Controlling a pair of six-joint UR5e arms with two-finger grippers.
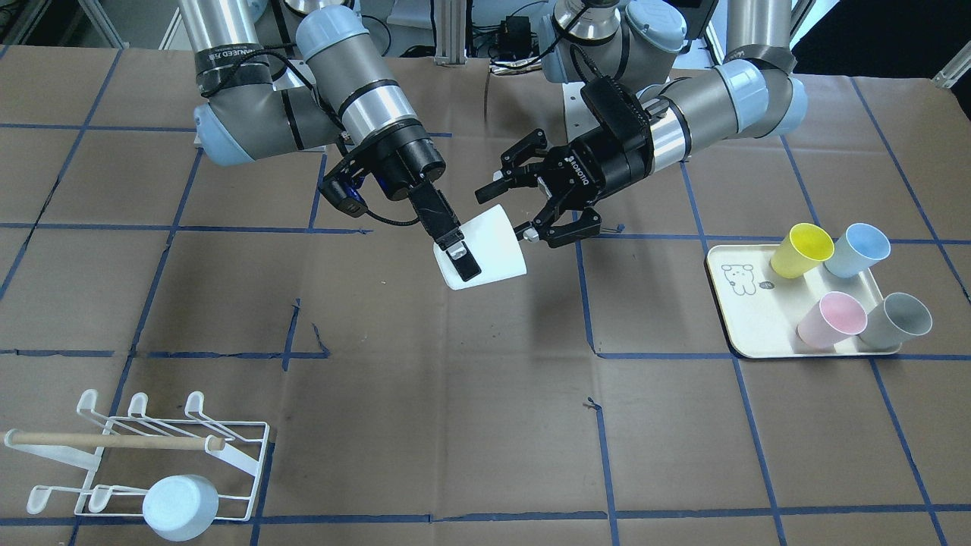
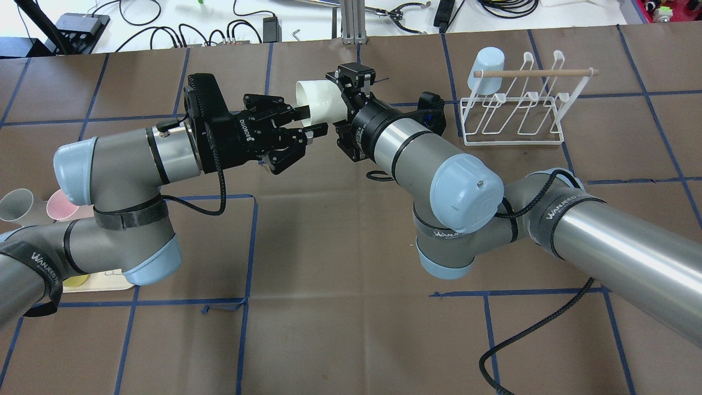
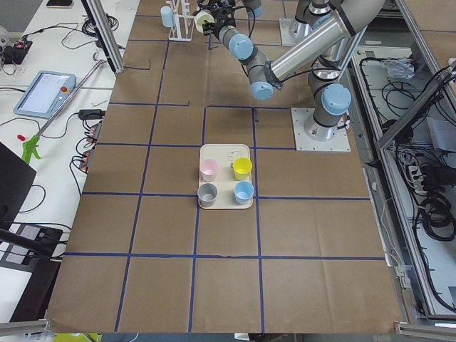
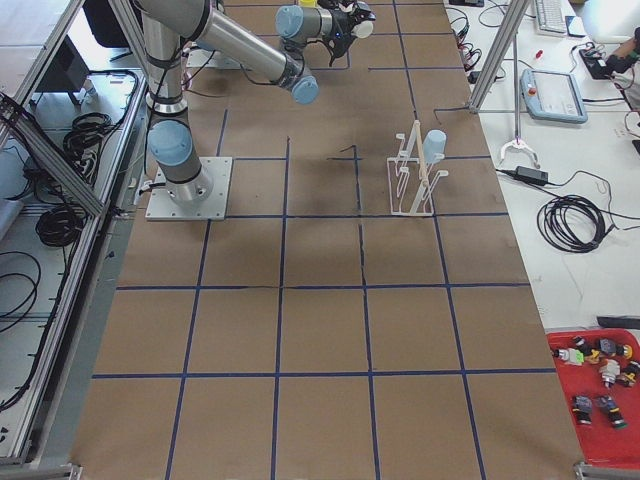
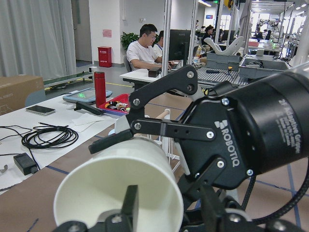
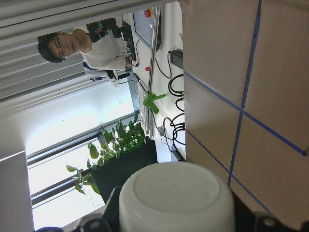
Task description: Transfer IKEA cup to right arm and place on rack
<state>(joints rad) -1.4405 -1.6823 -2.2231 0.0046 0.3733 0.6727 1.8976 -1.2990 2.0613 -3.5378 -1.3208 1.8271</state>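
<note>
Now the plain white tapered cup (image 1: 491,241) hangs tilted, base end pinched by the right gripper (image 1: 461,259); left gripper (image 2: 313,122) gapes at its rim.

Brown paper worktop (image 1: 455,425) with a blue tape grid, white side desk (image 3: 64,53) covered in cables (image 5: 48,137). People (image 5: 145,48) at monitors (image 5: 176,43), grey curtain (image 5: 34,34), leafy plant (image 6: 116,142), bright window (image 6: 63,121).
</note>
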